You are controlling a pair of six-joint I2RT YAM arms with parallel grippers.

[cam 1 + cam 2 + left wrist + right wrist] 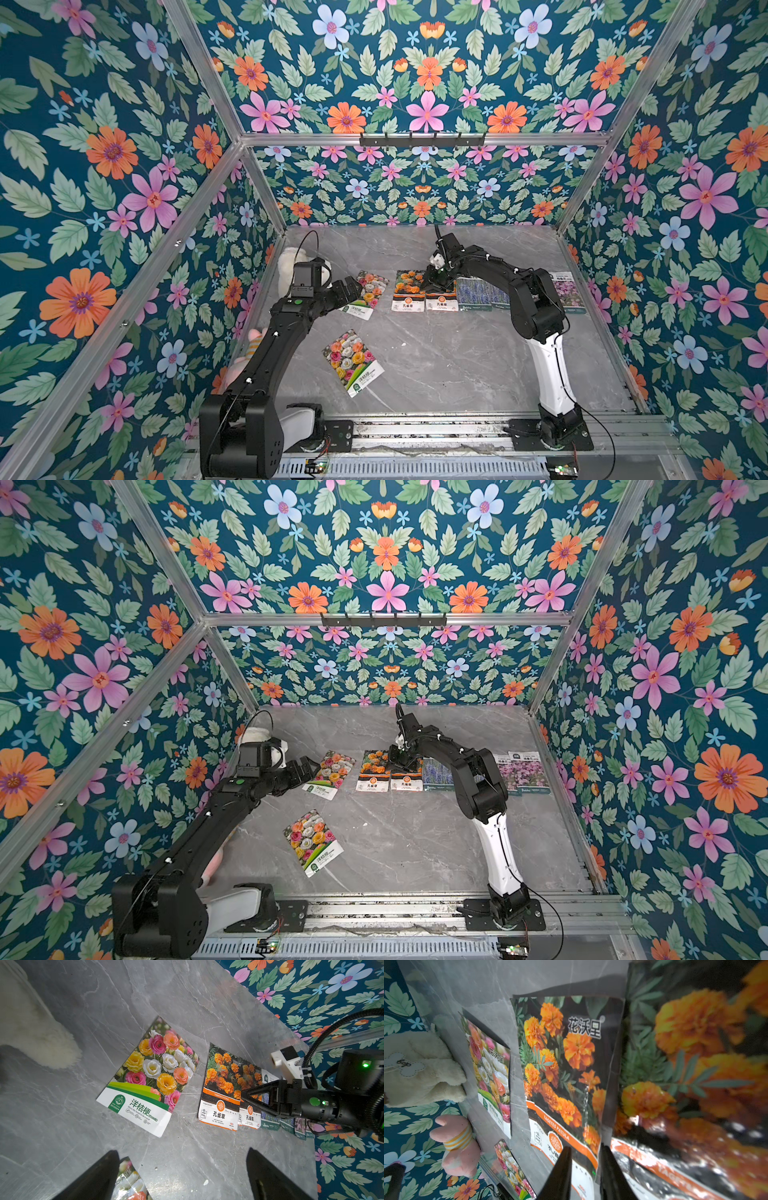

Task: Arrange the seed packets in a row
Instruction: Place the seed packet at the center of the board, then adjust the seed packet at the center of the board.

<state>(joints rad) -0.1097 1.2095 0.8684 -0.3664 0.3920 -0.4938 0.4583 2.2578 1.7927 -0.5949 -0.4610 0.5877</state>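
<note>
Several seed packets lie in a row across the grey table (436, 357): a tilted multicolour one (370, 291), two orange marigold ones (408, 291) (441, 300), lavender ones (473, 296) and two pink-purple ones (567, 291). Another multicolour packet (353, 362) lies alone nearer the front. My left gripper (351, 291) (181, 1152) hangs open beside the tilted packet, holding nothing. My right gripper (432, 284) (584, 1149) is low over the marigold packets (562, 1068), its jaws a little apart; the first packet's edge shows in the gap and nothing is pinched.
A white plush toy (291, 266) sits at the back left behind my left wrist. A pink plush (254, 336) lies by the left wall. Flowered walls close three sides. An aluminium rail (415, 432) runs along the front.
</note>
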